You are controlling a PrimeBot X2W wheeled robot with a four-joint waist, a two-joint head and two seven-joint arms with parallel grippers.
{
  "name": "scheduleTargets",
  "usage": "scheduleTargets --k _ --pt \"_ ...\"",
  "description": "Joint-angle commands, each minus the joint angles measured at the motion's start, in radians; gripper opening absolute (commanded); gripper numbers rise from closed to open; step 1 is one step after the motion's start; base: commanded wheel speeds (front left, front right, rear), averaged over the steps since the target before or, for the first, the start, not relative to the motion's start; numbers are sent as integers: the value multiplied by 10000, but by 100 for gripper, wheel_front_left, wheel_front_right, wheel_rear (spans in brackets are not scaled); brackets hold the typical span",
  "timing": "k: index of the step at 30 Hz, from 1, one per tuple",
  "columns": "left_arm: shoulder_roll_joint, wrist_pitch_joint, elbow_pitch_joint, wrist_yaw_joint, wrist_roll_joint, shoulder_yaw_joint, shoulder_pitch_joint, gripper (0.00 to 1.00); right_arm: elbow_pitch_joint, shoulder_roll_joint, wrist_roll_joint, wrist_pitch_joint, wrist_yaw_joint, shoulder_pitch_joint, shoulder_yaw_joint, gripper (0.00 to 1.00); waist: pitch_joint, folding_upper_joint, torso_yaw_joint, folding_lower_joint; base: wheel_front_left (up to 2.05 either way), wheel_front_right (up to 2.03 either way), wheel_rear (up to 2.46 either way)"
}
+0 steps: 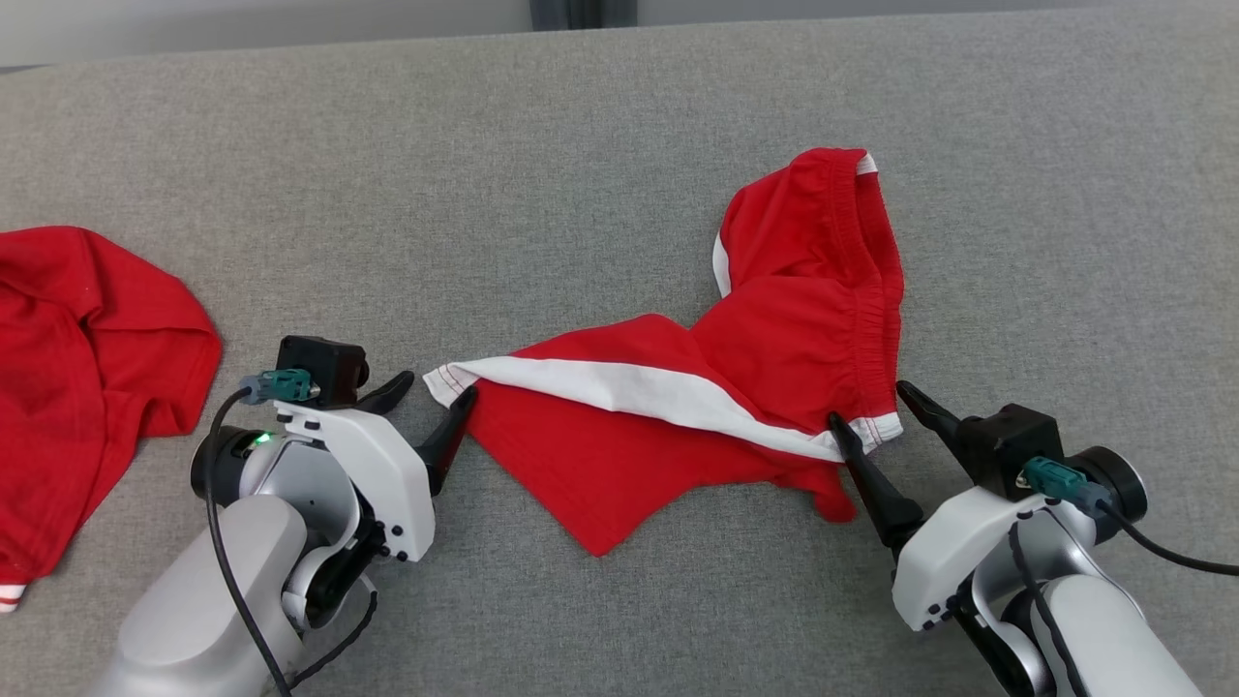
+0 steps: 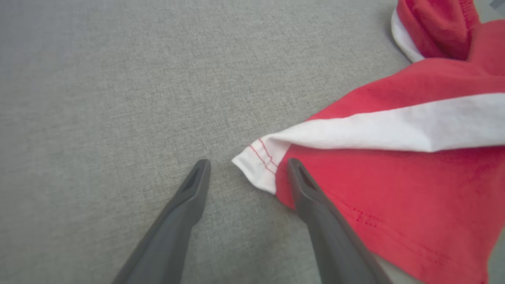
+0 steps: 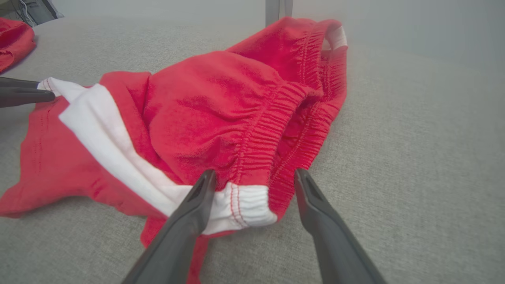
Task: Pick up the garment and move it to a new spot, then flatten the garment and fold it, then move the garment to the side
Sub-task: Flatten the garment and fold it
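The garment [image 1: 774,329] is a pair of red shorts with a white side stripe and an elastic waistband, lying crumpled on the grey fabric surface. My left gripper [image 1: 433,389] is open at the white-hemmed leg corner [image 2: 258,163], which sits between its two fingers. My right gripper [image 1: 876,404] is open around the white end of the stripe by the waistband [image 3: 246,203]. Neither pair of fingers has closed on the cloth. The left gripper's fingers [image 3: 23,94] also appear at the left edge of the right wrist view.
A second red garment [image 1: 77,358] lies at the left edge of the grey surface [image 1: 581,145]. The surface's far edge runs along the top of the head view, with bare cloth stretching behind and to the right of the shorts.
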Motion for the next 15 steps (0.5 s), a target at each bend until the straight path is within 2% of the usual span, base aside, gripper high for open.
scheduleTargets --k 1,2,3,4,9,15 --pt "28 41 118 -69 -75 -6 -161 95 -16 -51 68 26 -3 -108 58 100 66 0 -10 0 0 0 0" --pt "-17 54 233 -148 -97 -31 -199 77 -35 -26 134 53 -3 -87 110 100 101 0 -24 0 0 0 0" --pt "-75 -2 315 -235 -129 -47 -227 44 -80 -39 169 12 -3 -83 140 41 123 0 -32 0 0 0 0" --pt "-112 -47 394 -290 -123 -49 -257 0 -112 -29 257 -21 -3 -68 148 0 137 0 -42 0 0 0 0" --pt "-124 -509 422 -327 -18 31 -385 0 -471 35 737 -230 -3 3 136 0 105 0 -76 0 0 0 0" --pt "235 -1278 -493 175 214 447 -438 0 -1129 434 2072 -465 -3 -29 -543 0 -209 0 -72 0 0 0 0"
